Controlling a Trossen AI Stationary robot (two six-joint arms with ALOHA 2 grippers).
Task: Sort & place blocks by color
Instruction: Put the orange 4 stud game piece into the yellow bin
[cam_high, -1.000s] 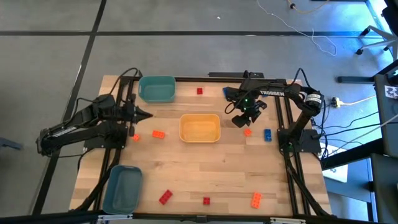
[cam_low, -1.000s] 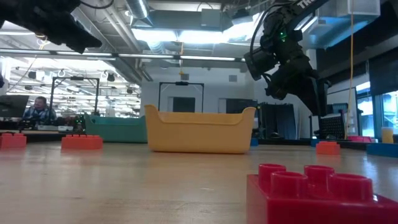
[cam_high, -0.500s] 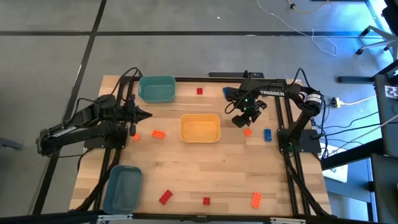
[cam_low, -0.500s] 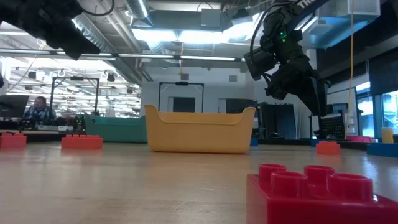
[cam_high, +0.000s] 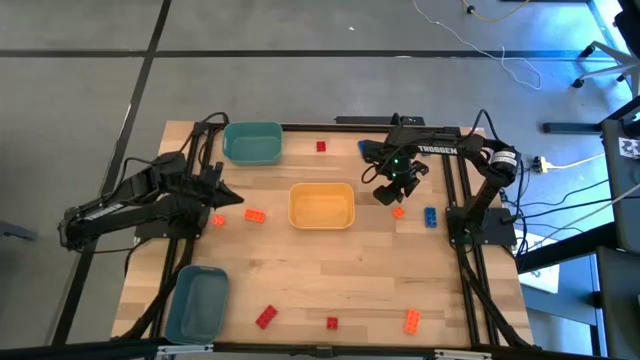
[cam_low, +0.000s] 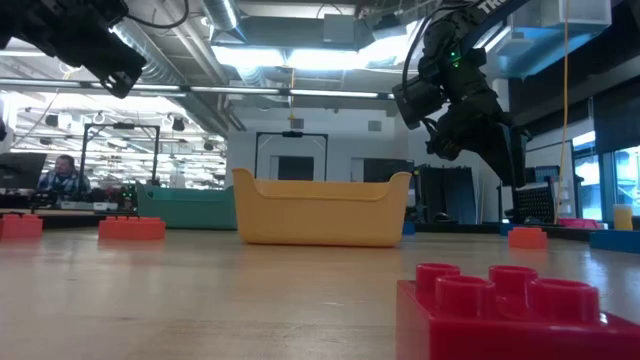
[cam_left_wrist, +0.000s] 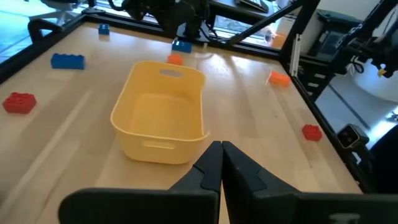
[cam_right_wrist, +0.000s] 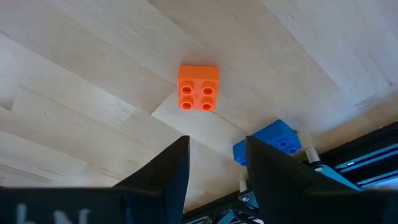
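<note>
Wooden table, blocks scattered round yellow bin | right gripper fingers apart, empty, hanging over orange block beside the bin, likely lining up a pick | left gripper pinched together, empty, idle beyond the bin's other side

Bare wood around orange block; blue block near.

Blocks scattered flat on table

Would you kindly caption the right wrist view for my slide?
Open right gripper hovers above a square orange block, blue block nearby.
</note>
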